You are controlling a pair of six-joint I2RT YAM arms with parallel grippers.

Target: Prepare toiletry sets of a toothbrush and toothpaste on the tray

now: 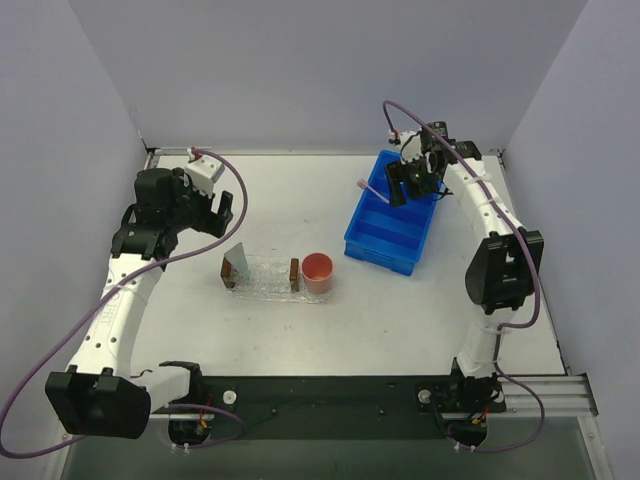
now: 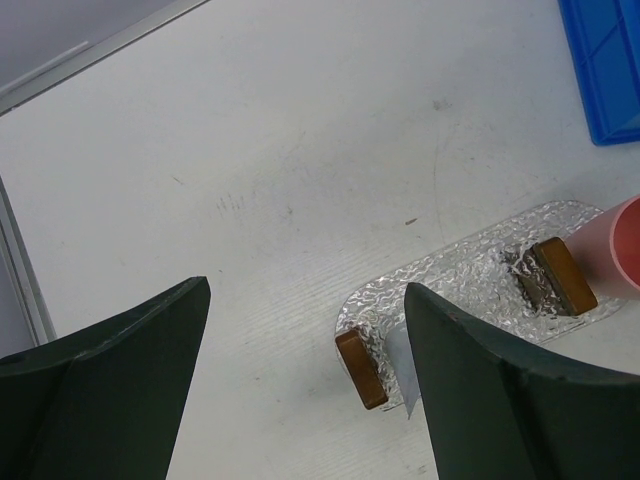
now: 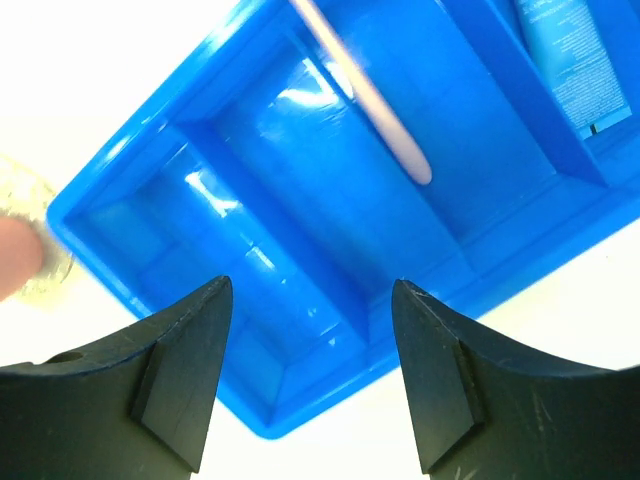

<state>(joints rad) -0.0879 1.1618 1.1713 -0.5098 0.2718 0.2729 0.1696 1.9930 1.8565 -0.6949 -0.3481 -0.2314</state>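
The pink toothbrush (image 3: 372,105) leans in the middle compartment of the blue bin (image 3: 300,230), its end poking over the rim (image 1: 371,187). A light blue toothpaste (image 3: 565,55) lies in the compartment beside it. My right gripper (image 3: 310,300) hangs open over the bin (image 1: 392,228), short of the toothbrush, with nothing between its fingers. The clear bumpy tray (image 1: 262,281) lies mid-table. A whitish-grey toothpaste (image 1: 237,259) stands propped at its left end and is partly hidden behind my finger in the left wrist view. My left gripper (image 2: 307,300) is wide open and empty, up and left of the tray (image 2: 450,290).
Two brown blocks (image 1: 228,273) (image 1: 294,273) stand on the tray, one at each end. A pink cup (image 1: 318,272) sits on the tray's right end. Grey walls close off the table at the back and both sides.
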